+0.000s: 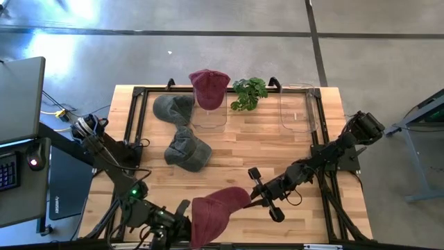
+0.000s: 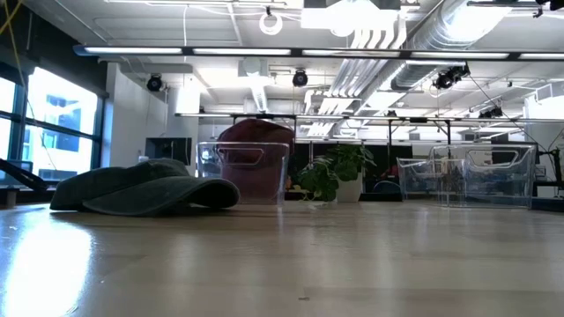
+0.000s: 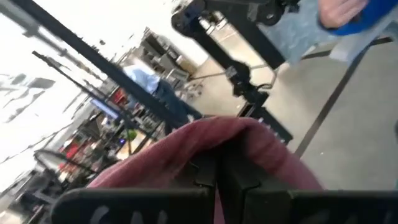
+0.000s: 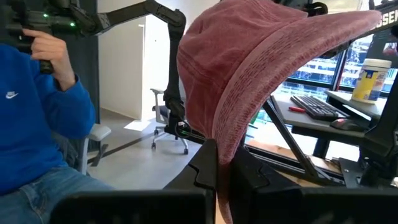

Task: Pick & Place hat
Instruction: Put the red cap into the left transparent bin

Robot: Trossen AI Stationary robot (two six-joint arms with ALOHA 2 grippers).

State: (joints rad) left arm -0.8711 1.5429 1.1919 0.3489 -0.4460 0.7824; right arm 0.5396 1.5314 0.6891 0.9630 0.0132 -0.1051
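Note:
A dark red hat [image 1: 218, 208] hangs between my two grippers at the table's near edge. My left gripper [image 1: 184, 211] is shut on its left side and my right gripper [image 1: 254, 199] is shut on its right side. The low view does not show this hat. A second red hat [image 1: 209, 87] sits in a clear bin [image 1: 208, 118] at the far side. Two grey-green hats [image 1: 173, 107] [image 1: 187, 149] lie flat on the table. My left gripper pinches a fold of the red cloth [image 3: 214, 158] between its two fingers, coming from the table's left; the fingers hide which part of the hat it is. My right gripper pinches the stitched brim [image 4: 225, 146] at its edge between both fingers, coming from the table's right. The hat rises past the fingers in this view.
A small potted plant [image 1: 250, 92] stands between the bin with the hat and a second clear bin [image 1: 298, 107] at the far right. A black frame [image 1: 135, 118] borders the table. A person in blue [image 4: 37, 124] sits off the table's near side.

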